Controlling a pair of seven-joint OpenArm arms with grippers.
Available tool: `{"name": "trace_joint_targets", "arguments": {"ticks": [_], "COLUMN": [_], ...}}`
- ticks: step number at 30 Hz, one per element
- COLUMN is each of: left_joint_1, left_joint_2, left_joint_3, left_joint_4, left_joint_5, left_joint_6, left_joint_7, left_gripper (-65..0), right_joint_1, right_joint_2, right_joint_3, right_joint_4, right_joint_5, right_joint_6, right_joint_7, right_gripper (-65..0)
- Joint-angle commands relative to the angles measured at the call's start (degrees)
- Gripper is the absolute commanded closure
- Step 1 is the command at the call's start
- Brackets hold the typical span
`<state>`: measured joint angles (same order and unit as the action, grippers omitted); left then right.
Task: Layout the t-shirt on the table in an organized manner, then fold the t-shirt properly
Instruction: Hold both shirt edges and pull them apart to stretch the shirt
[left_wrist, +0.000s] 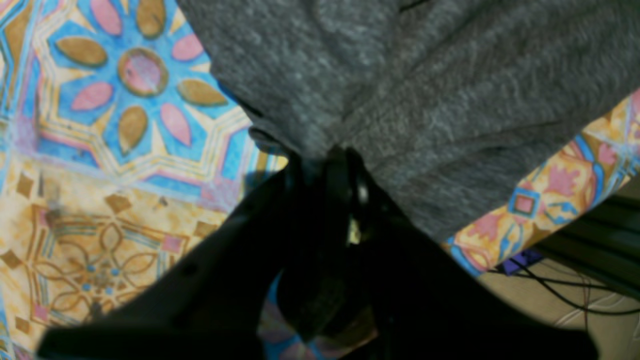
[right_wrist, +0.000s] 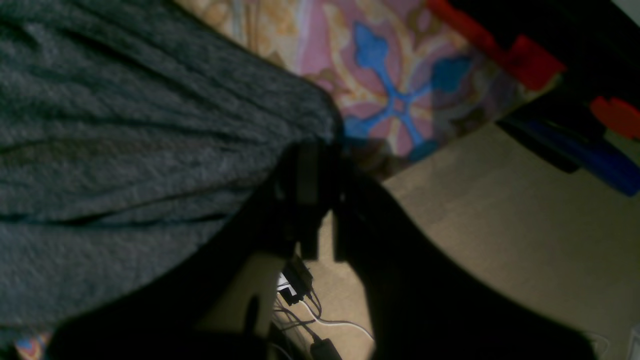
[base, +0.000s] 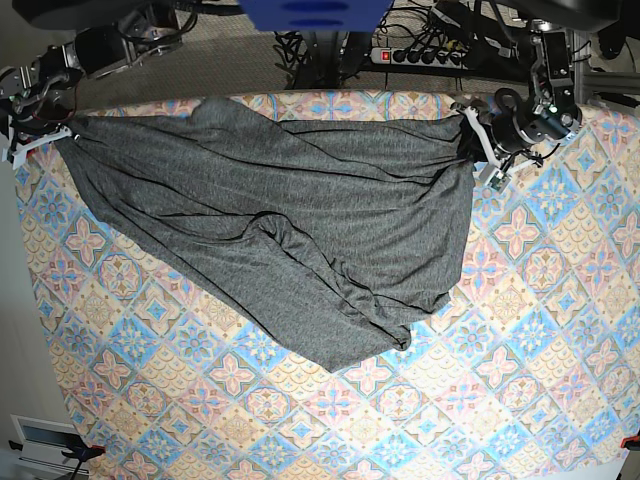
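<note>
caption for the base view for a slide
Both grippers, left and right, pinch the t-shirt taut across the table.

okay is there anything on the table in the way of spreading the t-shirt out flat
Nothing visible. The left gripper and right gripper each pinch a corner of the t-shirt near the far edge, and the patterned table around and in front of the cloth carries no other object. The shirt itself is bunched and wrinkled.

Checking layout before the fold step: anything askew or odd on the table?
Yes. The t-shirt isn't flat: pulled taut along the far edge between the left gripper and right gripper, it sags into a bunched, wrinkled point near the middle of the table.
</note>
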<state>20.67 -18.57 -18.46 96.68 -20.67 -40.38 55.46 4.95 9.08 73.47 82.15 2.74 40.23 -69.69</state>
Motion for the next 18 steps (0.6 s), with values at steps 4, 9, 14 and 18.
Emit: {"name": "trace_joint_targets", "arguments": {"ticks": [4,9,14,18], "left_joint_1": [1.09,1.18,1.09,1.09], "left_joint_2": [-0.82,-3.01,-2.93,-2.93], "left_joint_3": [-4.44,-4.53,-4.62,-4.62], "left_joint_4": [-0.11,-0.11,-0.11,-0.11], "left_joint_5": [2.78,2.51,2.86,2.86], "left_joint_6": [0.38,0.38,0.38,0.38], "left_joint_7": [3.4,3.4,3.4,3.48], "left_gripper": [-3.3,-3.4,-3.6,-3.6], "right_joint_1": [0.46,0.54,0.54,0.37], "right_joint_2": [0.98,0.98,0.98,0.98], "right_joint_3": [0.07,-0.11,-0.37,-3.63], "right_joint_4": [0.53,0.44,0.27,0.44], "right_joint_5": [-0.5,-0.59,-0.59,-0.59], "right_joint_6": [-0.23,-0.23,-0.23,-0.23], "right_joint_7": [-0.33,-0.33,-0.33,-0.33], "right_gripper": [0.0,0.0,-0.2,-10.2]}}
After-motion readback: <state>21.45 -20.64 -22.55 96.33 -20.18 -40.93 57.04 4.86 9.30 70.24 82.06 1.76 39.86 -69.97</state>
